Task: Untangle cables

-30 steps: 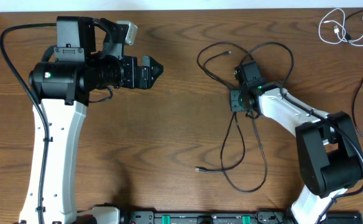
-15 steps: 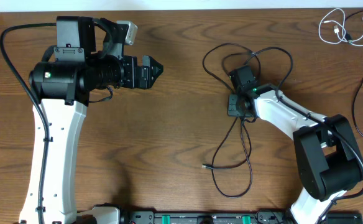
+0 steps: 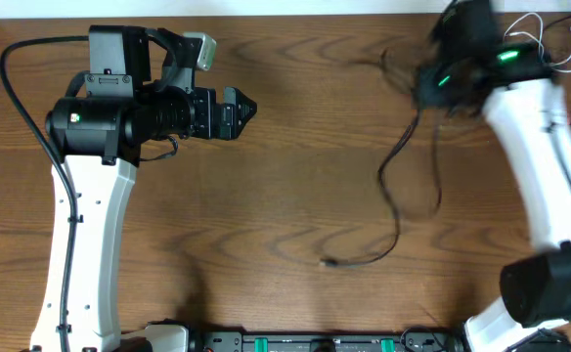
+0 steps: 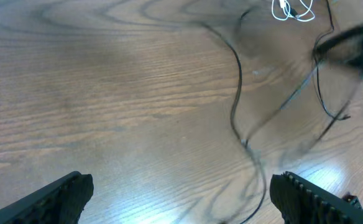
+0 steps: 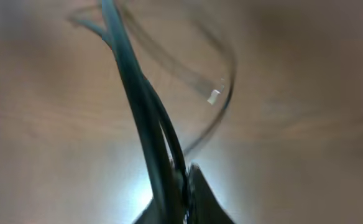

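The right pincer (image 3: 430,84) is clamped shut on a bunch of black cables (image 3: 384,174). In its wrist view the strands run straight out from between its tips, taut rather than slack. It sits at the far right of the table (image 3: 295,196), apparently raised, and is smeared by blur, so the exact pinch point is hard to read. The bunch is being lifted, probably so that its loops can slide apart. One strand trails across the wood and ends in a small plug (image 3: 327,262) lying near the front edge. The white cable (image 4: 292,10) lies apart in the far corner, seemingly not caught in the bunch. The left pincer (image 3: 241,108) stands wide and empty, well apart on the left and pointing toward the cables, likely ready to take a freed strand.
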Motion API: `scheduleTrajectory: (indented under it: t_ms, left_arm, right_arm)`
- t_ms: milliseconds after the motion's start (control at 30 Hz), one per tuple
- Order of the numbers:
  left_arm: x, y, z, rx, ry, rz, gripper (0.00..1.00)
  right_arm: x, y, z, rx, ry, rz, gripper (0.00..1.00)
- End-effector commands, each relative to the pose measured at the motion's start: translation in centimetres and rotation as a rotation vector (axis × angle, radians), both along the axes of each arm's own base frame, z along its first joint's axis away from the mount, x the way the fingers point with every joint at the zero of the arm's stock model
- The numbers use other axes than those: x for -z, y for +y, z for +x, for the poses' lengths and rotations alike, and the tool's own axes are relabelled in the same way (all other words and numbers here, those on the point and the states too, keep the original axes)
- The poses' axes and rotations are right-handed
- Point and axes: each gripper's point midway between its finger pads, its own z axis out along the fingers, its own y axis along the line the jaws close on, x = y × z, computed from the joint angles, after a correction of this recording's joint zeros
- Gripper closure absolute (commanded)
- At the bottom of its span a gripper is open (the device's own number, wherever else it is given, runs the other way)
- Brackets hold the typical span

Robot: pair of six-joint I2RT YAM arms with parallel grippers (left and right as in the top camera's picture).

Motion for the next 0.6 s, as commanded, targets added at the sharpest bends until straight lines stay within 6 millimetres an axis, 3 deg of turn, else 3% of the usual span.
scheduleTrajectory:
  t_ms: [0,33,67,233,367,400,467,500,567]
  left_arm:
    - [-0.1,0.3,0.3,-0.015,0.001,0.003,0.04]
    - [-0.1,0.3,0.3,-0.016,0.001,0.003,0.04]
    - [-0.1,0.3,0.3,-0.015,0.001,0.003,0.04]
    - [-0.2,0.3,0.4,-0.016,-0.009,0.003,0.04]
    - [-0.3,0.3,0.6,-0.016,-0.017,0.002,0.04]
    - [-0.3,0.3,0.6,-0.015,-0.017,0.002,0.04]
    - [-0.3,0.3,0.6,-0.016,-0.017,0.002,0.04]
    - [-0.3,0.3,0.6,-0.016,-0.017,0.002,0.04]
    - [-0.3,0.3,0.6,-0.015,-0.017,0.002,0.04]
  right_arm:
    - [-7.3,-6.8,1.4,0.145,-0.190,-0.130,0.99]
    - [-8.6,-8.6,1.6,0.196,-0.222,-0.164,0.99]
    - [-10.6,-11.8,1.5,0.288,-0.268,-0.226,0.99]
    - [-13.5,-20.5,-0.2,0.521,-0.316,-0.382,0.99]
    - [-12.0,-27.6,-2.1,0.677,-0.254,-0.419,0.99]
    - [-11.6,-28.4,-2.3,0.693,-0.241,-0.422,0.99]
    - [-10.1,-31.2,-2.8,0.746,-0.197,-0.429,0.99]
    - [-8.4,-33.5,-3.3,0.788,-0.152,-0.432,0.99]
    - [-6.6,-35.6,-3.7,0.825,-0.109,-0.432,0.99]
